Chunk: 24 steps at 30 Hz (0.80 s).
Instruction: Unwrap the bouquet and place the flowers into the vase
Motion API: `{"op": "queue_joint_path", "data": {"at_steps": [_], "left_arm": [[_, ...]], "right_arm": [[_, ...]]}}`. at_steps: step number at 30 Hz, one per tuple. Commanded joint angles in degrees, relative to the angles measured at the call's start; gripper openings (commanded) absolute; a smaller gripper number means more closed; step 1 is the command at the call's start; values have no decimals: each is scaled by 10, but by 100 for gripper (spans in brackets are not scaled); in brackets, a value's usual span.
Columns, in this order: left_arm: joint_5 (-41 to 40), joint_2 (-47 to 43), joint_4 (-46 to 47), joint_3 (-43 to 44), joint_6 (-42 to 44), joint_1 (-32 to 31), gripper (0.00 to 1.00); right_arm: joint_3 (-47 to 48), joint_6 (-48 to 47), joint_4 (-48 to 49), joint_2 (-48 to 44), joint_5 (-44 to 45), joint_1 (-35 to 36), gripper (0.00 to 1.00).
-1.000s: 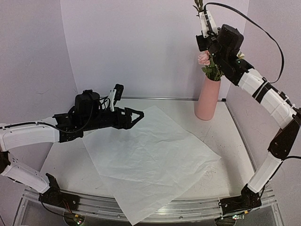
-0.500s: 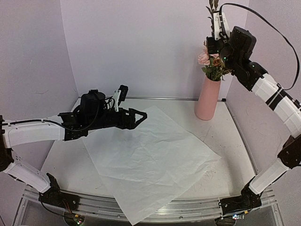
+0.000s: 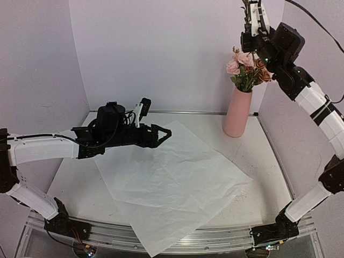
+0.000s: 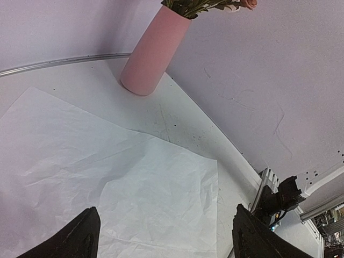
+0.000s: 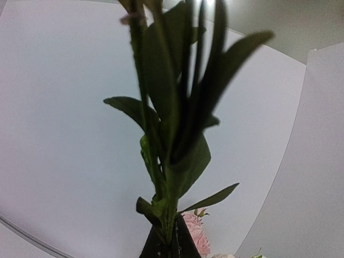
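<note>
Paper (image 3: 172,183): flat and open on the worktop (image 3: 80,183), one corner over the near edge. It has not moved in the last second. No ribbon in view. We judge the unwrapping done.

Left claw (image 3: 165,134): jaws wide, empty, hovering low over the far-left part of the paper. Over the last second the left arm has reached further right, toward the vase. In its wrist view the two fingers frame bare paper, with the vase well beyond.

Vase (image 3: 237,113): upright at the far right of the worktop, off the paper. Greenery sits at its mouth.

Flowers (image 3: 244,67): pink and brownish heads clustered just above the mouth. A second ago we saw mostly one pink head; now several show, spread higher and wider.

Right claw (image 3: 255,13): pinched tight on leafy green stems that stick up past its fingertips. It has climbed and shifted right, and is now high above the vase.

We cannot tell whether the held stems carry the heads below, or how many stems sit inside the vase. Our reading is that placing is under way but not settled, and that the left arm may be coming in to help.
</note>
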Motion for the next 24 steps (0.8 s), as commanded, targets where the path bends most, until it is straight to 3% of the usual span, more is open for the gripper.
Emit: {"op": "queue_joint_path", "data": {"at_steps": [1, 10, 16, 24], "left_arm": [[7, 4, 13, 27, 7, -1, 86], [17, 8, 13, 29, 4, -1, 86], [18, 2, 13, 23, 0, -1, 86], [15, -4, 13, 18, 1, -1, 86]], "right_arm": [[-2, 28, 40, -52, -40, 0, 0], [-18, 27, 72, -52, -105, 1, 0], [-32, 11, 104, -44, -214, 1, 0], [-17, 9, 107, -25, -205, 1, 0]]}}
